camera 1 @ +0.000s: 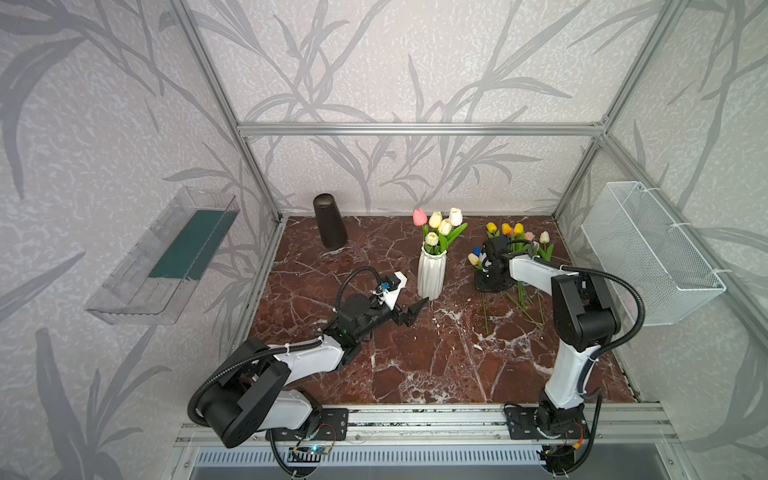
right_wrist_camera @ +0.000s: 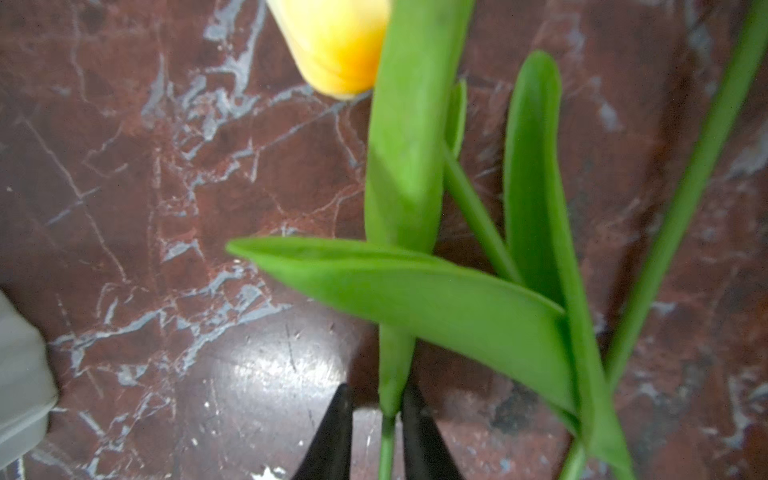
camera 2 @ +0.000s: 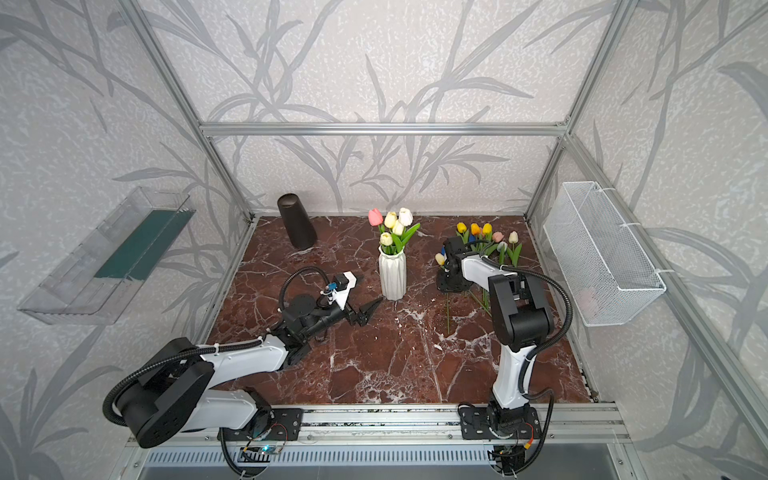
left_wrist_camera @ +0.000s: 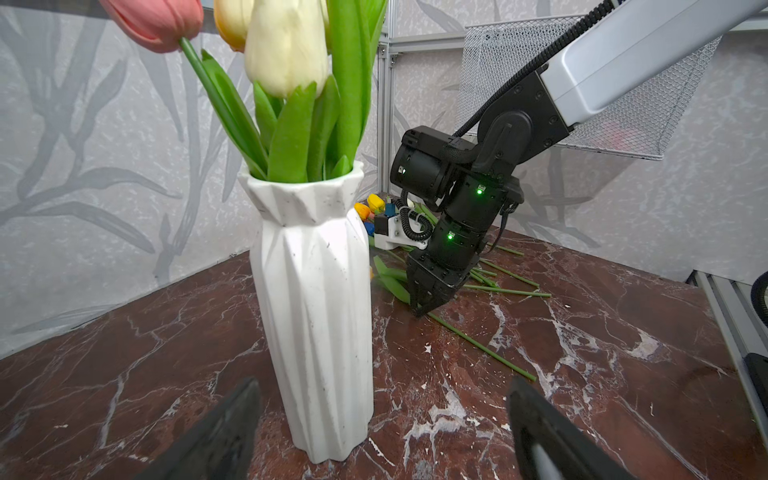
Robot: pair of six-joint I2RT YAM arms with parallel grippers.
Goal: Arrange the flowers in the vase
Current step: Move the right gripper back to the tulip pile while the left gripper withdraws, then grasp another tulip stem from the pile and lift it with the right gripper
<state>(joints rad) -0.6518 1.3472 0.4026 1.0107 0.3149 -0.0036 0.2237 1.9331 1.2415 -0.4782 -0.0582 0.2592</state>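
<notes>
Flowers [camera 1: 442, 224], five of them, stand in the white vase [camera 1: 432, 272] mid-table. The other flowers [camera 1: 515, 232] lie heaped to its right on the marble table [camera 1: 415, 365]. The right gripper [right_wrist_camera: 377, 388], tips down, has its jaws narrowed around one green stem [right_wrist_camera: 386, 444], and a firm hold cannot be told. The left gripper [left_wrist_camera: 382, 382] is spread wide and empty, well above the table near the vase.

Light: bright, even, from overhead; shadows faint.
Glare: pale sheen on polished tabletop [right_wrist_camera: 266, 374].
Blur: leaves [right_wrist_camera: 415, 299] and yellow bloom [right_wrist_camera: 336, 45] soft in right wrist view.
Distortion: frame posts [camera 1: 208, 62] [camera 2: 163, 62] splay outward in both top views.
</notes>
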